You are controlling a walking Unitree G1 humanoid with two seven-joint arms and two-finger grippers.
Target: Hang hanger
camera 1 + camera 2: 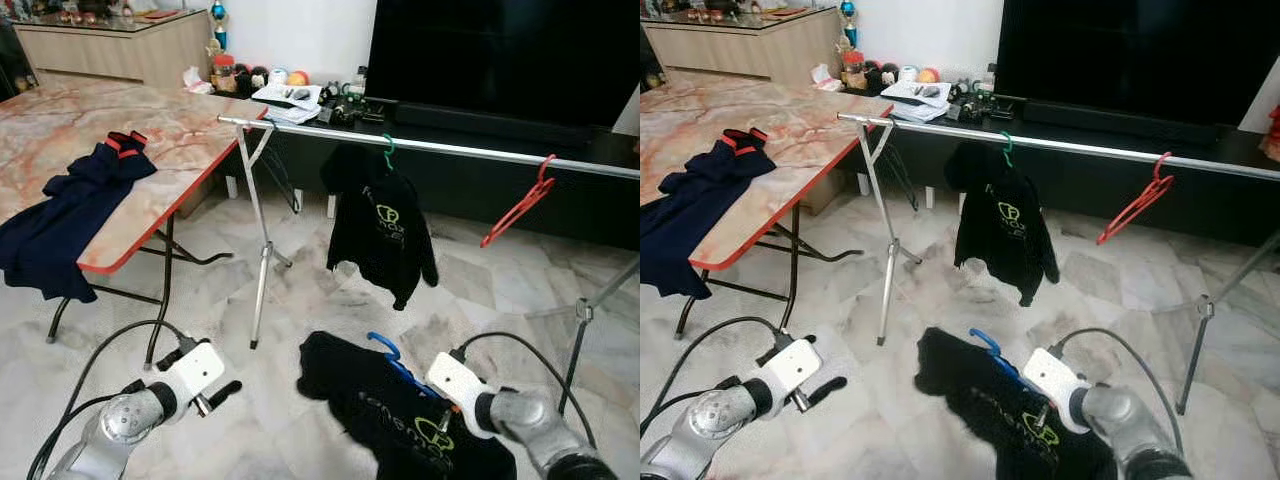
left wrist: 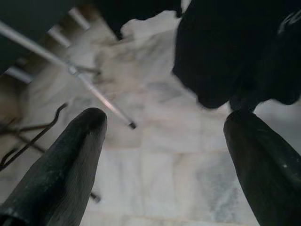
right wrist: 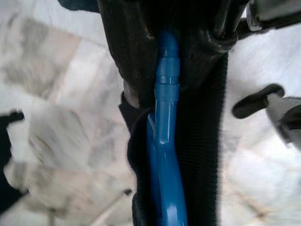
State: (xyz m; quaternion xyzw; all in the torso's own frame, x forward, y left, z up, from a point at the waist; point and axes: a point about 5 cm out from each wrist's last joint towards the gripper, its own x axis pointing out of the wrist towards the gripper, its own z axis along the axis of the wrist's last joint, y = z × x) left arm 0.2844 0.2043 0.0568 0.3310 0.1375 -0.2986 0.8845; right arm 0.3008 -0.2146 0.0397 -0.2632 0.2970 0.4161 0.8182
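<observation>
Right tool (image 1: 440, 412) is clamped on the blue hanger (image 1: 392, 358), which carries a black shirt (image 1: 390, 420); in the right wrist view the blue plastic (image 3: 164, 155) runs straight between the fingers with dark fabric bunched around it. Landmark for all positions: the clothes rail (image 1: 470, 150). Hanger and shirt sit low, well below the rail and on the robot's side of it, with the hook end pointing up toward the bar. Left tool (image 1: 215, 398) is moving below the rail's left end, near the stand leg (image 1: 260, 270), jaws wide apart with nothing between them, as the left wrist view confirms by its two spread fingers (image 2: 70, 165) over marble floor. Already on the rail: a black shirt on a green hanger (image 1: 388, 150) near the middle, and a bare red hanger (image 1: 520, 208) further to the right. Left of the rail stands the desk (image 1: 200, 130) with a navy garment (image 1: 70, 215) draped over its edge. Judged step: carrying the loaded hanger up to the rail, hanging not yet done. Next move likely calls for lifting the hook above the bar, probably into the free stretch between the green and red hangers, then lowering until it catches before letting go.
</observation>
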